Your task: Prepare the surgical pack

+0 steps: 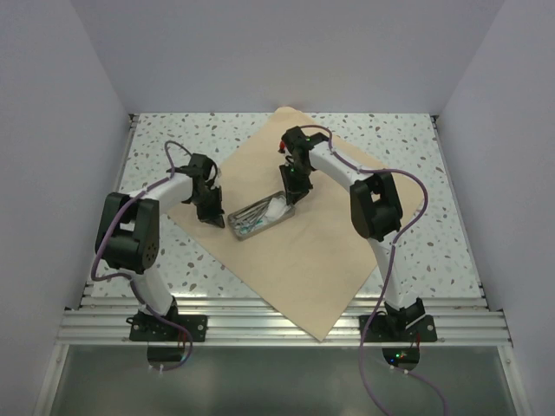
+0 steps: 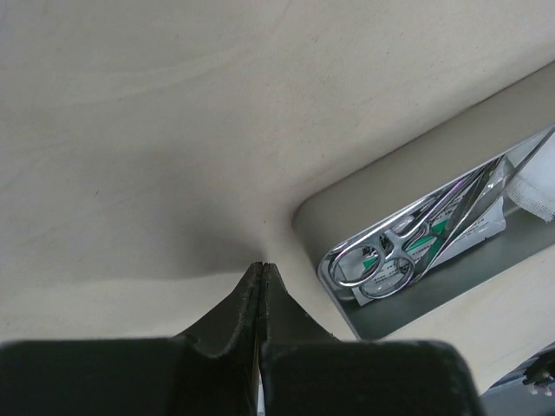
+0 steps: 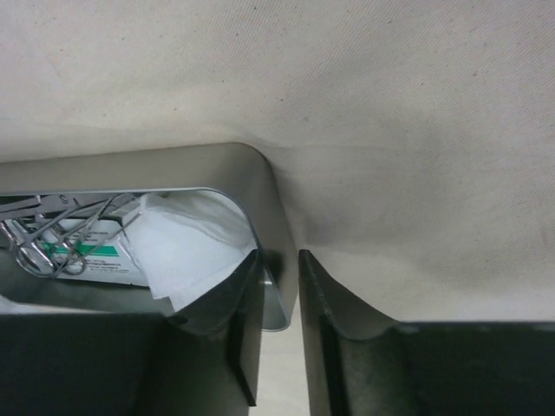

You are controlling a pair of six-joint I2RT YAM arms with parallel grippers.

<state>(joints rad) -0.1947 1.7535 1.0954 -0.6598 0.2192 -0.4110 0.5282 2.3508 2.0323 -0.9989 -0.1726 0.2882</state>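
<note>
Tan wrap (image 1: 286, 269) lies as a diamond on the speckled table (image 1: 416, 217). Its far corner comes close to the back edge. Its near corner hangs over the metal rails (image 1: 260, 325) between the arm bases. White walls (image 1: 61, 130) close in the table on the left, right and back. The broadest strip of bare table lies to the right of the wrap, with narrower strips at the far left and near left.

Near the wrap's middle sits the tray (image 3: 173, 165), its long axis running diagonally from near-left to far-right. Inside, the scissors (image 2: 373, 264) lie along that axis, their ring handles at the near-left end. The gauze (image 3: 186, 243) is bunched at the far-right end.

Just off the tray's near-left end, the left end effector (image 2: 263, 269) is fully closed on nothing, its tips down at the wrap. The right end effector (image 3: 279, 256) straddles the far-right end wall. One finger is inside against the gauze and the other is outside over the wrap, with the jaws only narrowly apart. Whether they actually pinch the wall cannot be told. Both arms reach in from opposite ends, so the tray's long sides are left unblocked.
</note>
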